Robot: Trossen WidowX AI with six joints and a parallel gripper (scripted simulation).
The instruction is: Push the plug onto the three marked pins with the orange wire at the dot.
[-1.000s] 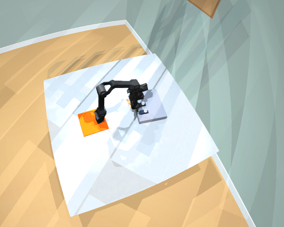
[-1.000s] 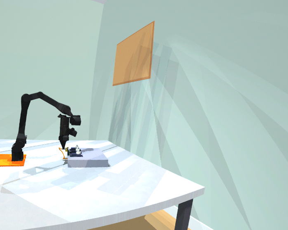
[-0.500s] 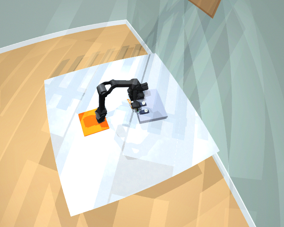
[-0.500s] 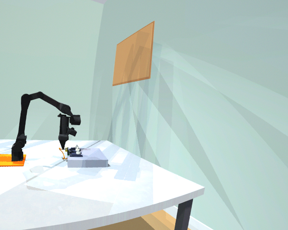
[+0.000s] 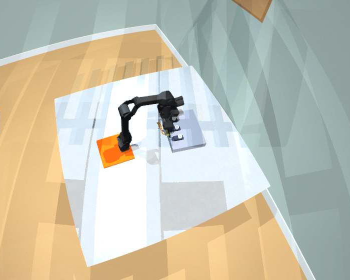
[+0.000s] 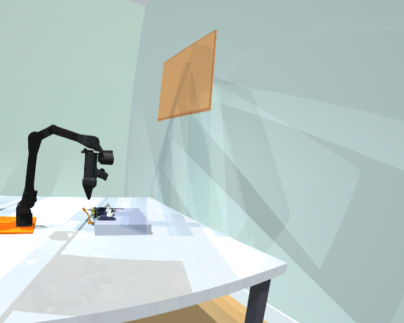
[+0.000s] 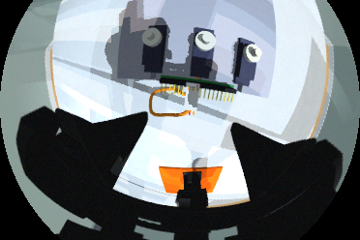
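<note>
My gripper (image 5: pixel 168 129) (image 6: pixel 88 198) (image 7: pixel 191 122) is open and empty, its fingertips wide apart above the pin row. The small grey plug (image 7: pixel 193 98) is at the middle of the row of thin metal pins (image 7: pixel 218 96), in line with them, with bare pins on both sides. Whether it is fully on, and which hole meets the dot, is too small to tell. The orange lead (image 6: pixel 85 210) (image 7: pixel 151 106) loops out to the left of the plug in the wrist view. The pins stick out from a dark and green strip along the near edge of the pale holder (image 5: pixel 196 132) (image 6: pixel 126 228) (image 7: pixel 261 32).
Three dark servo motors (image 7: pixel 155 58) (image 7: pixel 201 61) (image 7: pixel 245 71) with white round tops stand on the holder behind the pin row. The arm's base stands on an orange plate (image 5: pixel 110 155) (image 6: pixel 0 225) (image 7: pixel 169 177) on the white table (image 5: pixel 124 204) (image 6: pixel 126 278).
</note>
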